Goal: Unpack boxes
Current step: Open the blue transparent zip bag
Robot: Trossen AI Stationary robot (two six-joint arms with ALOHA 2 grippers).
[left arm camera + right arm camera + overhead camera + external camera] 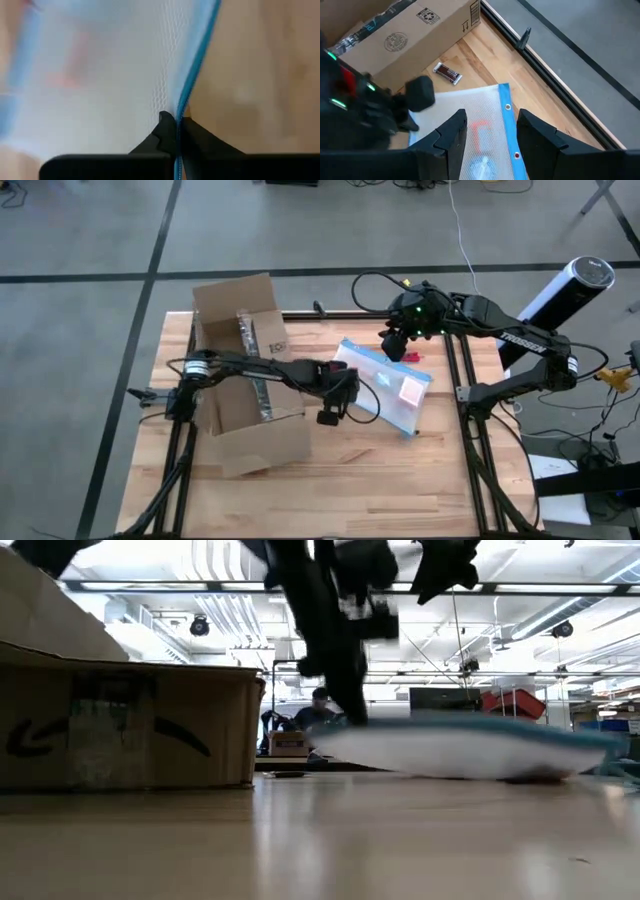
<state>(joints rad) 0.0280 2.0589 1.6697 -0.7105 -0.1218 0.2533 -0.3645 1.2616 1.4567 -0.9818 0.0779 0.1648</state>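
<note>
Left gripper [338,402] fingers clamped on pouch [385,385] edge, box [248,375] to the left of it — right gripper [398,345] fingers apart above the pouch's far end.

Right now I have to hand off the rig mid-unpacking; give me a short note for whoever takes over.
Left gripper: shut on the blue edge of the clear mesh pouch, just right of the box, holding its near end off the table.
Right gripper: open, hovering above the pouch's far end, holding nothing.
Box: open, flaps up, at the table's left; its inside cannot be judged from here.
Small dark bar: on the table between box and pouch.
Done: pouch is out of the box.
Left: set the pouch down, release it, then check the box for more.
</note>
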